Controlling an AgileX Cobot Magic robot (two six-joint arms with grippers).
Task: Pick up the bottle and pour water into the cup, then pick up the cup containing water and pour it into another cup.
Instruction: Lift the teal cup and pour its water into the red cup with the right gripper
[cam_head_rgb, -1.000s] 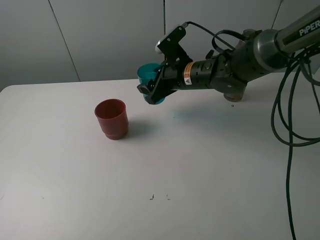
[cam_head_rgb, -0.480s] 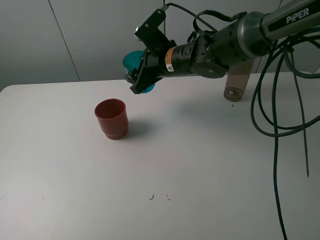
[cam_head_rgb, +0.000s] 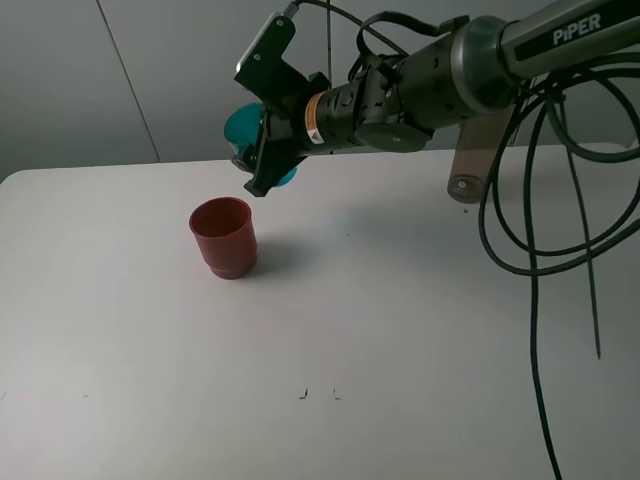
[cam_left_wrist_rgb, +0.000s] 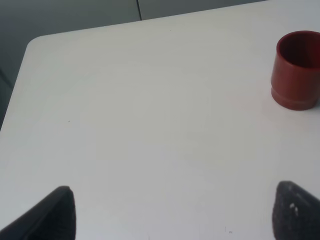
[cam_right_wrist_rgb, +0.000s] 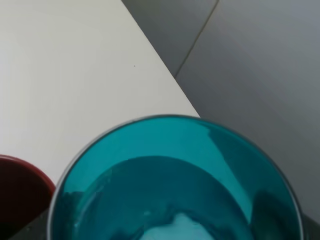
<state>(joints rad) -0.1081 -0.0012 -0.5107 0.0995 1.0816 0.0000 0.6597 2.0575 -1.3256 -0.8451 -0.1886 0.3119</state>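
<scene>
I've swung my right fingers further left; they grip the blue cup, tilted in the air near the red cup on the counter. On the left wrist camera, my left fingers are spread wide and empty. On the right wrist camera, the blue cup fills my view.

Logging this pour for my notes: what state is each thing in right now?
Blue cup: off the table, gripped by right hand, seems to hold water.
Red cup: upright on table.
Bottle: standing at the back, partly hidden.
Left hand: open, empty.
</scene>
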